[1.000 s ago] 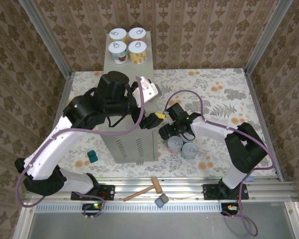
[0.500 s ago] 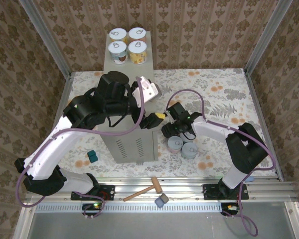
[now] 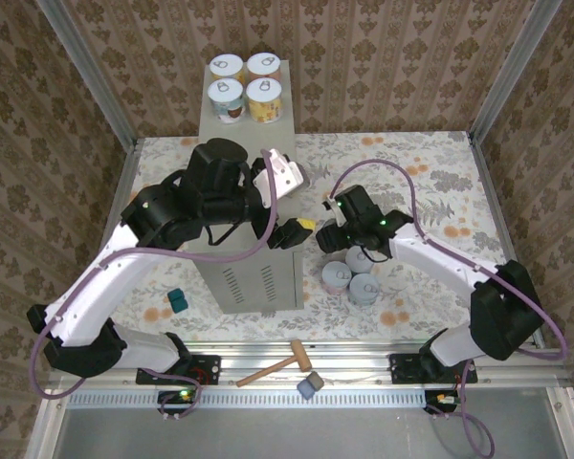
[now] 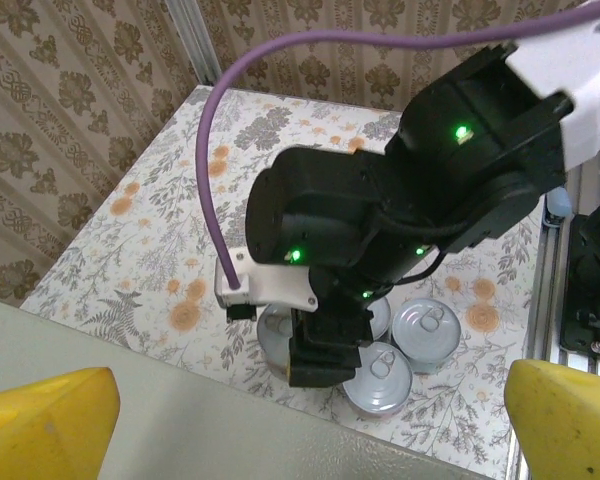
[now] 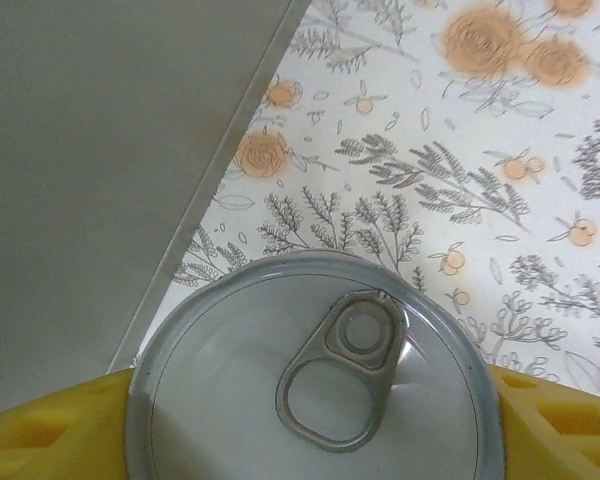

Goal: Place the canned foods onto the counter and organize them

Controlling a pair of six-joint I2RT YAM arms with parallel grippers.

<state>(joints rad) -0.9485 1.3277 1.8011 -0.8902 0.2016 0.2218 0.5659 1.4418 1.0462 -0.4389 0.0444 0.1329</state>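
Where the top camera looks down, the counter (image 3: 268,263) stands left of centre on the floral floor (image 3: 430,191). Four cans (image 3: 265,98) sit in a square on its far end. The left arm bends over the counter top, and the left gripper (image 3: 297,203) hangs at the right edge with its jaws wide apart and nothing between them. The right arm reaches in from the near right with its elbow out. The right gripper (image 3: 327,239) is low beside the right wall of the counter. Three loose cans (image 3: 365,287) stand close together on the floor just on its near-right side.

From the left wrist, the two yellow pads (image 4: 45,425) sit at the lower corners, far from each other. The right gripper (image 4: 325,360) points down among silver lids. The gripped can (image 4: 270,335) is half hidden under it, on its far side.

From the right wrist, the grip is plain. The gripped can (image 5: 310,390) lies between the yellow pads (image 5: 50,430), which press on both of its sides, with the pull-tab lid facing up. The counter wall (image 5: 100,150) rises just to its left. Whether the can touches the floor I cannot tell.
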